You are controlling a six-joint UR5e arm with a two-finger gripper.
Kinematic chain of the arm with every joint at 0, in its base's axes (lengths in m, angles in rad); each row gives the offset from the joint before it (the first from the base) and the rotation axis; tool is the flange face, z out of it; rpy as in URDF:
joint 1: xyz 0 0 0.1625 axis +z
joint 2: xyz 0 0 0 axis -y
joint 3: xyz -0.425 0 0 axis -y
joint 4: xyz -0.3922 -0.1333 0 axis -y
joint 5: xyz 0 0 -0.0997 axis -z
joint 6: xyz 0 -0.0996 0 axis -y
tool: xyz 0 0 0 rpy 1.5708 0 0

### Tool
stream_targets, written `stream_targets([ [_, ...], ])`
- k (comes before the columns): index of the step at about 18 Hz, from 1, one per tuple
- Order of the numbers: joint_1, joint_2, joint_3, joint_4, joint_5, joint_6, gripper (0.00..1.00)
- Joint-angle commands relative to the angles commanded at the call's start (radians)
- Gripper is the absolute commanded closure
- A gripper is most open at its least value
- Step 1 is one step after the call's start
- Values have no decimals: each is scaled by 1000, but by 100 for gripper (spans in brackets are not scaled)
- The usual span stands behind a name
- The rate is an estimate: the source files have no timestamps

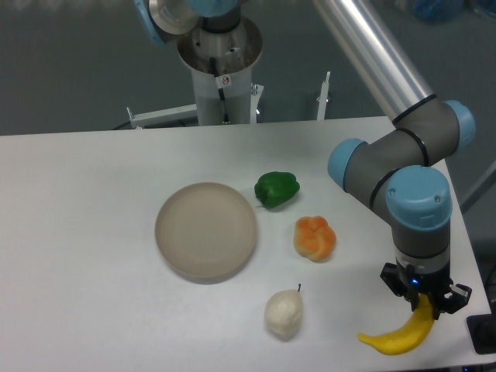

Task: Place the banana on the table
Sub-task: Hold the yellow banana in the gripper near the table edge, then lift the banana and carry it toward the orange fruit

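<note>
The yellow toy banana (397, 336) is at the front right of the white table (93, 186), its left tip in the air above the surface and its right end up between my fingers. My gripper (423, 304) points down at a tilt and is shut on the banana's upper right end. The banana's low end is clear of the table. The fingertips are partly hidden by the banana.
A round beige plate (206, 230) lies mid-table. A green pepper (277, 189) sits to its right, an orange lobed fruit (315, 238) below that, and a whitish pear (284, 314) near the front. The table's right edge is close to my gripper.
</note>
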Motion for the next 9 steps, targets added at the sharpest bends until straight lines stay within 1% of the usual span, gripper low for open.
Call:
stream_targets([
  [9, 0, 11, -18, -2, 0, 11, 68],
])
